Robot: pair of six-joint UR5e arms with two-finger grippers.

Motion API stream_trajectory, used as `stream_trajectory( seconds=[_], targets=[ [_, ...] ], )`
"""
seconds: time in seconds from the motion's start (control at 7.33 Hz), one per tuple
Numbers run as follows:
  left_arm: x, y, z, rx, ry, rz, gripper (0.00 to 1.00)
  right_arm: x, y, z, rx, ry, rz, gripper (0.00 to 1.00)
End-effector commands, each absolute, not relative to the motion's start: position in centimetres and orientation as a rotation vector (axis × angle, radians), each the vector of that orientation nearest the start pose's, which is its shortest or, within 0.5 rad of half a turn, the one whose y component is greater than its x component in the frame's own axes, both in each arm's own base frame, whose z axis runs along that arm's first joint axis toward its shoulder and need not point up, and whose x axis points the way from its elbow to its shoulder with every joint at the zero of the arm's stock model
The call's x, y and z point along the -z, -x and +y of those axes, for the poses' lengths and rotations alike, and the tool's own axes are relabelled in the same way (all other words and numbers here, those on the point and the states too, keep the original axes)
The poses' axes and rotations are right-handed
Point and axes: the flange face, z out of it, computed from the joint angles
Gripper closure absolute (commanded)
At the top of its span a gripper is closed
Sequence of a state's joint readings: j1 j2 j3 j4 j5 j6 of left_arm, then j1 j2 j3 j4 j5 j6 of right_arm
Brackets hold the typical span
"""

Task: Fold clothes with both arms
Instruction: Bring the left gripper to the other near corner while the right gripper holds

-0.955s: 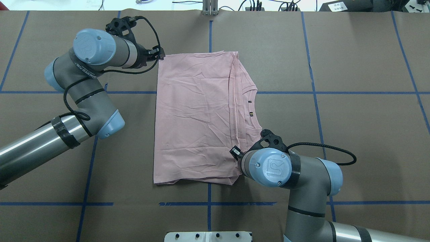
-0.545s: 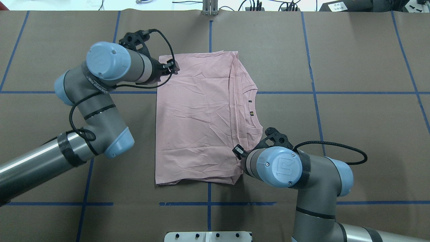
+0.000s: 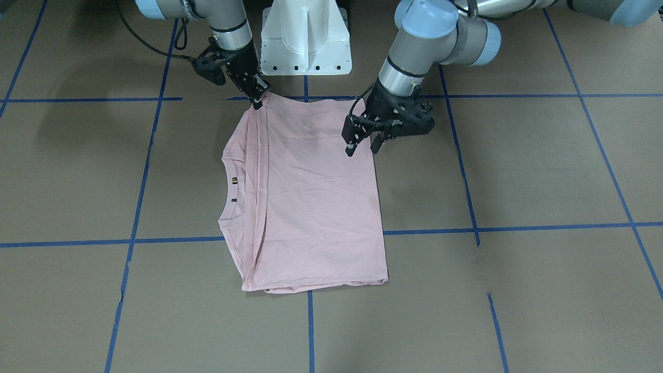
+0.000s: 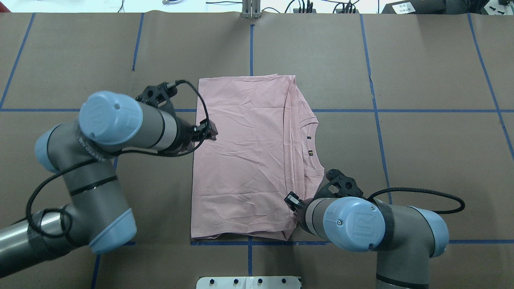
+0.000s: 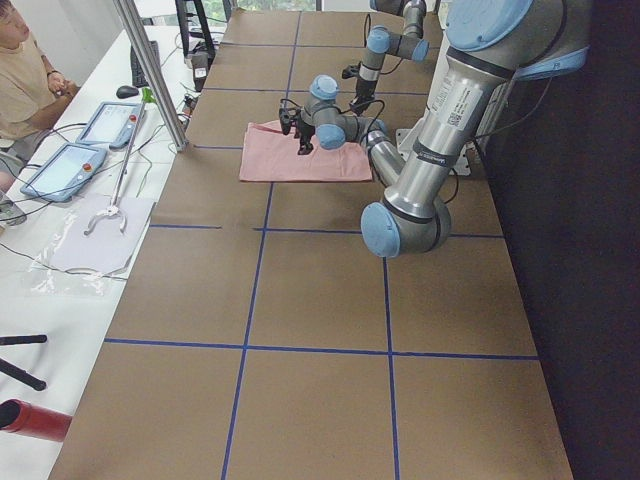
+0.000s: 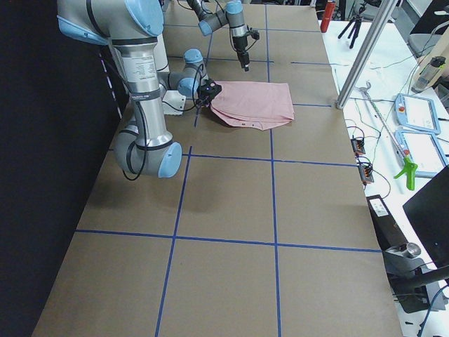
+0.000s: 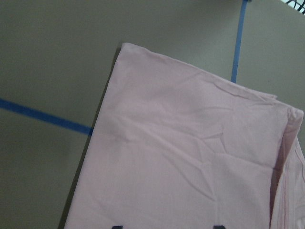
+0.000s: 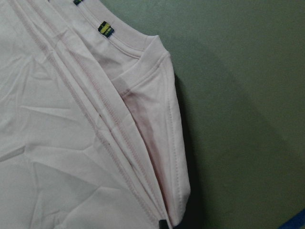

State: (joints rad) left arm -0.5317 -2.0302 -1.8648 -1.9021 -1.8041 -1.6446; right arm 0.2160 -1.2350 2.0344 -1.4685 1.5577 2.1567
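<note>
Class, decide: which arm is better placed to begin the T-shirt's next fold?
Right, probably: the right hand is closed on the near collar-side corner of the T-shirt, while the left hand hangs open above the hem edge.

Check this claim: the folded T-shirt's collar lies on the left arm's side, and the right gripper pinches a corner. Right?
No. The overhead view shows the T-shirt with its collar on the side of the right arm; the right gripper does pinch a corner.

Left hand [image 3: 362,147] pointing down, fingers spread apart. Right hand [image 3: 257,102] angled low, fingers pinched together.
</note>
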Motion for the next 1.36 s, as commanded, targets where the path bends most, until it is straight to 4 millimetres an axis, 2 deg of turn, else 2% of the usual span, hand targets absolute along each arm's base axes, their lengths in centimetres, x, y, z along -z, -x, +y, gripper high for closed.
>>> stream_trajectory(
  seconds=[0.0, 0.14, 0.27, 0.41, 0.68, 1.23],
  targets=[
    [-26.8, -48.5, -33.4, 0.453, 0.046, 1.050, 0.29, -26.6, 50.8, -24.9, -0.751, 0.158, -0.914, 1.00],
    [-27.7, -51.0, -30.1, 0.460, 0.096, 1.023, 0.30, -26.6, 50.8, -24.9, -0.751, 0.158, -0.914, 1.00],
    [-27.7, -51.5, -29.2, 0.475, 0.122, 1.020, 0.30, -26.5, 50.8, -24.9, -0.750, 0.158, -0.915, 1.00],
    [-28.0, -52.5, -27.4, 0.484, 0.162, 1.007, 0.30, -26.5, 50.9, -24.8, -0.749, 0.159, -0.915, 1.00],
    [-28.5, -53.5, -25.8, 0.475, 0.186, 0.982, 0.30, -26.4, 50.9, -24.7, -0.747, 0.160, -0.916, 1.00],
    [-29.0, -53.9, -25.8, 0.473, 0.187, 0.969, 0.35, -26.3, 50.9, -24.7, -0.746, 0.160, -0.919, 1.00]
  ],
)
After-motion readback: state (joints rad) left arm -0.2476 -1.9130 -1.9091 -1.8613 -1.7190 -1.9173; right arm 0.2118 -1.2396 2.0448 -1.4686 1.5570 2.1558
